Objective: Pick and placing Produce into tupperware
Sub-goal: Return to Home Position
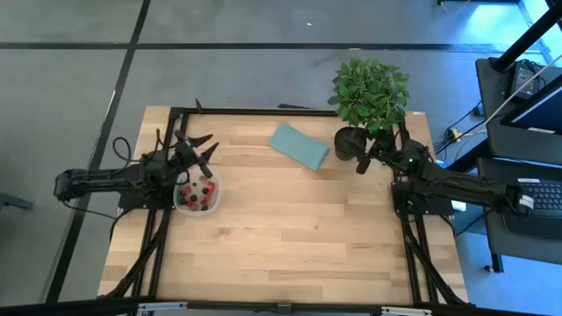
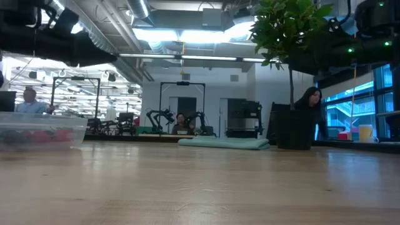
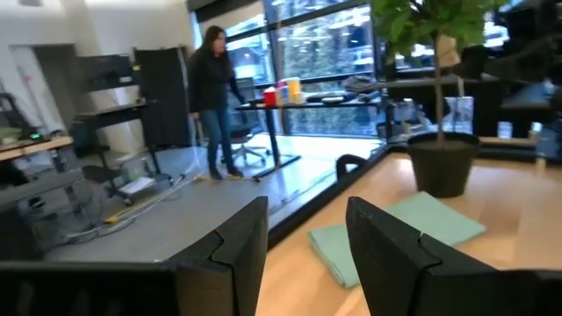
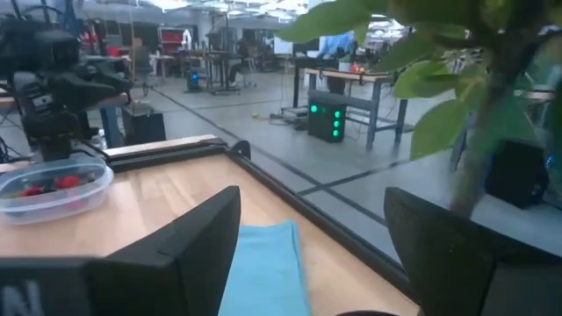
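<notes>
Jaws left: parted, empty, near tupperware (image 1: 179,203); right jaws wide, empty, near potted plant (image 1: 370,88). Produce (image 1: 200,191) sits inside. Low view: tupperware rests on table (image 2: 206,181). Right wrist: produce looks soft, light; likely wants gentle pinch across each fruit.

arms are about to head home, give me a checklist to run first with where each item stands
1. Left gripper empty: ok, fingers apart, nothing between them.
2. Right gripper empty: ok, open.
3. Produce inside the tupperware: ok, no loose berries on the table in the high view.
4. Left gripper out of the tupperware: ok, the low view shows nothing dipping in.
5. Right gripper clear of the potted plant: cannot tell, leaves and pot are close.
</notes>
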`<state>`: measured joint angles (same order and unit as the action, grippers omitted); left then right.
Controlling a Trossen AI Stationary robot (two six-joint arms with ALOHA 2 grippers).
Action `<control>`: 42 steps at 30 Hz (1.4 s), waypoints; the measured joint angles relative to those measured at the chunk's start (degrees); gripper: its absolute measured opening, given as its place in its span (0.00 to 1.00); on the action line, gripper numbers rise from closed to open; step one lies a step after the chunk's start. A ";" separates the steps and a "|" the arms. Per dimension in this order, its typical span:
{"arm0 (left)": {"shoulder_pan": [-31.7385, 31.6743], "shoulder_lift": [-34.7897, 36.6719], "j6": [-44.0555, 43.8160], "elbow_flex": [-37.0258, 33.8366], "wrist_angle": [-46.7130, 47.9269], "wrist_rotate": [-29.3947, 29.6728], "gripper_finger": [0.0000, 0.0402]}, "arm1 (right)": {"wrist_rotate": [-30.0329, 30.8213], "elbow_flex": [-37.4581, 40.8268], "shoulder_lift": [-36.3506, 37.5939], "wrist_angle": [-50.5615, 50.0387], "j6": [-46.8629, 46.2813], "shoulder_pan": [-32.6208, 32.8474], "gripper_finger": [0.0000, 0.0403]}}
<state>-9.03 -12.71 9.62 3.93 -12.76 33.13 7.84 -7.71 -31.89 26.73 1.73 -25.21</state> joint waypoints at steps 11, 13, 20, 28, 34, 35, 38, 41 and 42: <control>-5.96 0.00 -0.45 -1.21 -0.82 -5.27 0.37 | -1.99 7.03 12.00 -0.71 -1.33 -3.40 0.70; -6.73 0.00 -0.50 -1.21 -1.26 -5.30 0.37 | -1.99 7.34 14.00 -3.12 -1.53 -4.13 0.70; -8.48 0.22 -0.31 -1.50 -1.63 -7.58 0.37 | -2.01 7.33 19.55 -8.44 -1.43 -5.31 0.70; -8.64 7.25 -1.40 -3.48 0.43 -7.60 0.37 | -2.01 7.33 27.08 -14.20 -1.26 -5.67 0.70; -8.64 12.49 -0.30 -3.46 5.64 -7.10 0.37 | -2.03 7.33 31.86 -18.02 0.55 -5.67 0.70; -8.64 12.68 -0.79 -3.46 7.11 -6.34 0.37 | -2.00 7.27 31.85 -18.12 0.91 -5.67 0.70; -8.64 12.39 -3.25 -3.39 8.96 -4.62 0.37 | -2.10 7.14 31.84 -18.42 1.75 -5.67 0.70; -8.58 12.39 -3.38 -3.39 9.02 -4.67 0.37 | -1.98 7.13 31.83 -19.41 1.95 -5.71 0.70; -8.58 12.37 -3.38 -3.39 9.03 -4.62 0.37 | -1.96 7.11 31.83 -20.05 1.54 -5.71 0.70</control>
<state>-17.61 -0.34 6.24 0.54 -3.73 28.51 5.88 -0.60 -0.06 6.68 3.26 -30.92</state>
